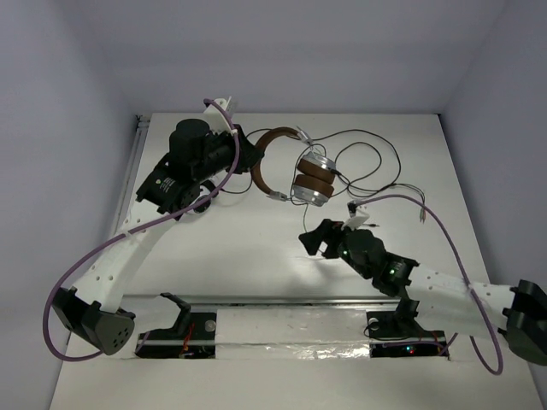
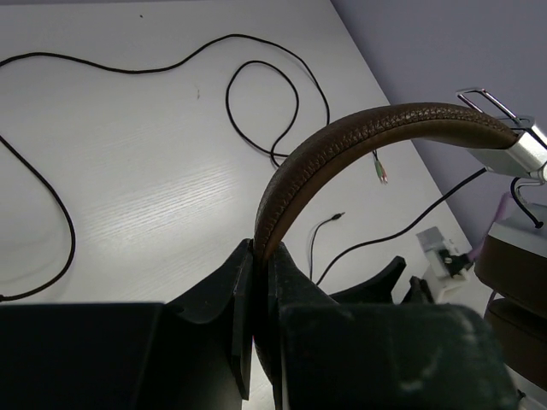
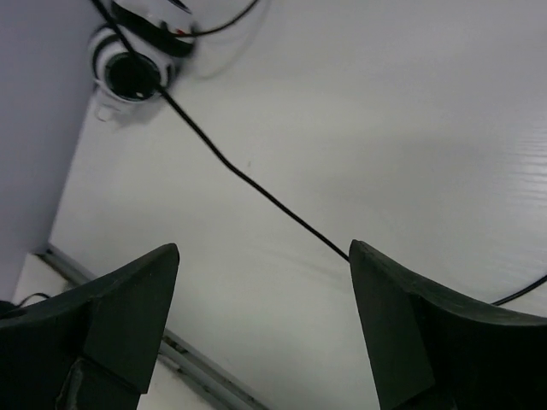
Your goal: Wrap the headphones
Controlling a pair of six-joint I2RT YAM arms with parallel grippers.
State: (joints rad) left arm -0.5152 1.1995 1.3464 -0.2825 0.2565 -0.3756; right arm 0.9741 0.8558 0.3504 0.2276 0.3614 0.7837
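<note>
While holding the right gripper spread wide and empty on the near side of the headphones, hanging it over a thin black line crossing the tabletop under the gap between its fingers. Not managing to tell from the wrist view whether that line belongs to the headphones.

Held up in the air a little farther out, with the two earcups stacked together and the brown headband arching away to their left. Pinching that headband near its left end with the left gripper, fingers pressed tight on the leather edge.

Trailing beyond and to the right of the headphones in loose loops, the long cable, none of it wound on so far.

Judging the step in hand as the very start: anchoring the headphones with one arm before gathering slack with the other. Probably needing next: bringing the right gripper down onto a run of cable just right of the earcups, closing on it, then leading it around the headphones turn by turn, with the left grip staying firm against the pull.
</note>
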